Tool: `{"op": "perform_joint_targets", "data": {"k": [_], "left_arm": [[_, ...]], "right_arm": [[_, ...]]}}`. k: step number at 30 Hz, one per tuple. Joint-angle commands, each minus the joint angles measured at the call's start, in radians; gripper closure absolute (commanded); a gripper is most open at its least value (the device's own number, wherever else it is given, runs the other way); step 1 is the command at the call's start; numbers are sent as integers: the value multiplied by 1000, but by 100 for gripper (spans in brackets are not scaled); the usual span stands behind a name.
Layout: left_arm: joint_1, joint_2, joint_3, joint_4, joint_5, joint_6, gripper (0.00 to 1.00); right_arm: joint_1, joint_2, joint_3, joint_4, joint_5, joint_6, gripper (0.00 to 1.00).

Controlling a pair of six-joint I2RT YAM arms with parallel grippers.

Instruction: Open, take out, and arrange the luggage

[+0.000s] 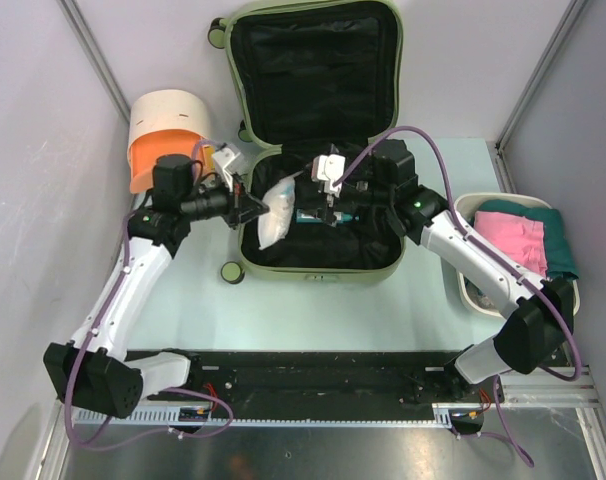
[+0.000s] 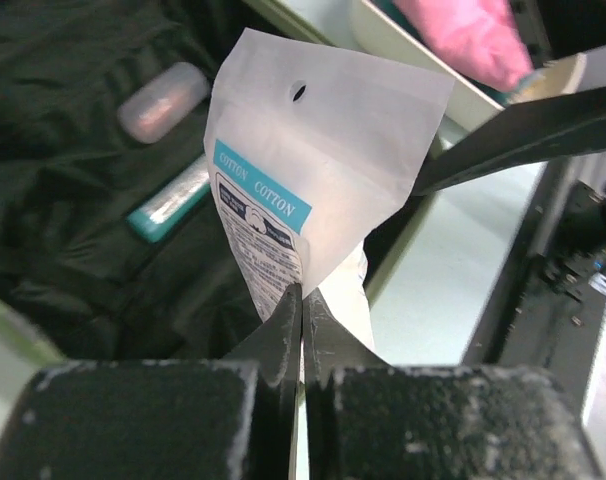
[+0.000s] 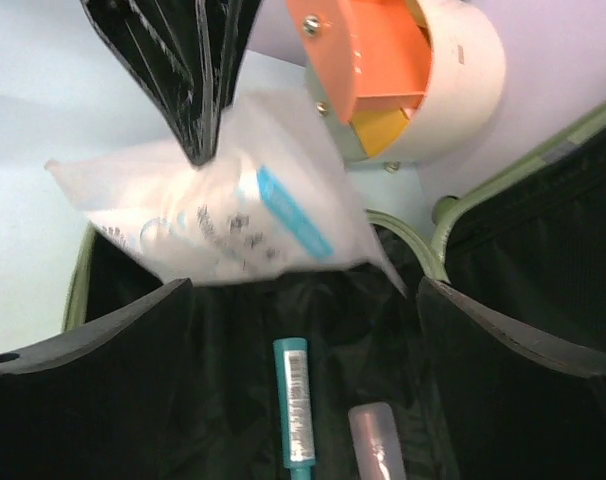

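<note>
The pale olive-green luggage (image 1: 318, 268) lies open on the table, lid (image 1: 313, 65) up against the back wall, black lining showing. My left gripper (image 1: 255, 207) is shut on a white cotton pouch (image 1: 276, 222) with a teal label, held over the left part of the case; the pouch also shows in the left wrist view (image 2: 313, 180) and the right wrist view (image 3: 223, 215). My right gripper (image 1: 328, 212) is open over the middle of the case, above a teal tube (image 3: 296, 415) and a small clear bottle (image 3: 378, 440) on the lining.
A cream-and-orange drum-shaped container (image 1: 165, 135) stands at the back left. A white basin (image 1: 473, 290) with pink and green cloth (image 1: 518, 240) sits at the right. A small green wheel (image 1: 233, 271) sticks out at the case's front left corner.
</note>
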Motion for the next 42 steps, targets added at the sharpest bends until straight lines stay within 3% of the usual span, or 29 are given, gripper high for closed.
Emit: {"op": "perform_joint_targets", "data": {"k": [1, 5, 8, 14, 20, 25, 33, 42], "left_arm": [[116, -24, 70, 37, 1, -8, 100], [238, -17, 184, 24, -49, 77, 100], [324, 5, 288, -33, -106, 313, 100], [363, 57, 348, -65, -299, 691, 100], [375, 167, 373, -67, -386, 907, 100], [383, 258, 452, -68, -435, 976, 100], [386, 333, 457, -70, -522, 1180, 100], [416, 385, 445, -76, -536, 1248, 100]], "right_arm": [[-16, -5, -2, 106, 161, 137, 0], [-62, 7, -2, 168, 216, 218, 0], [-89, 9, -2, 159, 229, 242, 0], [-103, 13, -2, 142, 230, 264, 0], [-102, 27, -2, 150, 229, 271, 0], [-105, 32, -2, 148, 230, 273, 0], [-106, 39, -2, 148, 233, 277, 0], [-111, 49, -2, 157, 235, 282, 0]]}}
